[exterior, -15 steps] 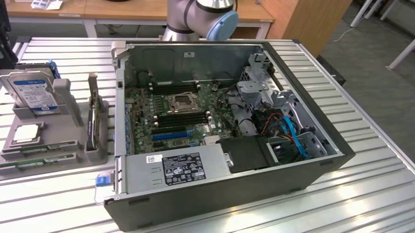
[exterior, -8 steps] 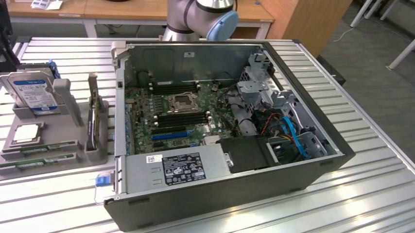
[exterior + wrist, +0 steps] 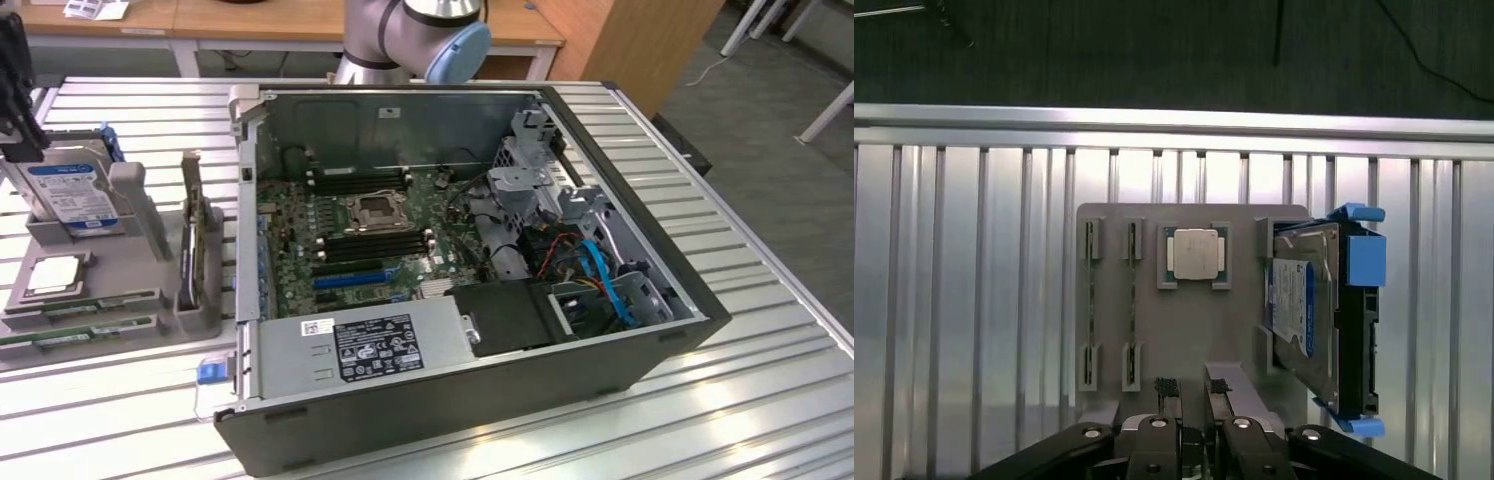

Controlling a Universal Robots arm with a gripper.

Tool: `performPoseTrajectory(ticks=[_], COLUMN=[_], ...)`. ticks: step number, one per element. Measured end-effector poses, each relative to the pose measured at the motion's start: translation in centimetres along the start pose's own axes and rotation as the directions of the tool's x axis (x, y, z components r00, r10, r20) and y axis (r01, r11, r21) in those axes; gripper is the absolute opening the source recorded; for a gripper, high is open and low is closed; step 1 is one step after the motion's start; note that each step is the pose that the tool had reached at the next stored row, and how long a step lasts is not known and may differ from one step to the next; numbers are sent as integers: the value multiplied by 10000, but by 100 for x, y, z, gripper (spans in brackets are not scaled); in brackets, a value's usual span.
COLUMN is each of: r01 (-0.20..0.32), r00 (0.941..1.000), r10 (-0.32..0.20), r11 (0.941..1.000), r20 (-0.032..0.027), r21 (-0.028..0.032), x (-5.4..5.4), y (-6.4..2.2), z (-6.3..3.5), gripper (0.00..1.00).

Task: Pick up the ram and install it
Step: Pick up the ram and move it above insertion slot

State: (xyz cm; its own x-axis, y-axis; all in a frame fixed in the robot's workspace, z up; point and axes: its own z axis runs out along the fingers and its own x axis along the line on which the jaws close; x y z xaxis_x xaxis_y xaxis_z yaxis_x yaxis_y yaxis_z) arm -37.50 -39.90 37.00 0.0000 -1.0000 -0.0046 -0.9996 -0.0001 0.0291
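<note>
Ram sticks [image 3: 1091, 300] stand on edge in grey holder [image 3: 1184, 330]; tool [image 3: 1192, 388] near its rim, fingers apart, empty.

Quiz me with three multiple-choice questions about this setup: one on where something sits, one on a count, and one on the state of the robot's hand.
1. Where is the boxy hard drive with the blue-white label?
A in a cardboard box
B standing on edge in the grey plastic holder
C in a drawer

2. How many thin green ram sticks sit in that holder?
A none
B five
C two

3. How is the robot's hand?
A open and empty
B shut on a ram stick
C shut on the hard drive

Answers:
1 B: the drive stands upright at one end of the holder.
2 C: two sticks sit on edge, side by side.
3 A: there is a gap between its fingers with nothing in it.
</note>
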Motion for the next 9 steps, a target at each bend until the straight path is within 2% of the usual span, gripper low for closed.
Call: performPoseTrajectory(ticks=[9], r01=[1], r00=[10000], r10=[-1], r11=[10000], r20=[-1], r21=[0], x=[1], y=[-9], z=[163], gripper=[24])
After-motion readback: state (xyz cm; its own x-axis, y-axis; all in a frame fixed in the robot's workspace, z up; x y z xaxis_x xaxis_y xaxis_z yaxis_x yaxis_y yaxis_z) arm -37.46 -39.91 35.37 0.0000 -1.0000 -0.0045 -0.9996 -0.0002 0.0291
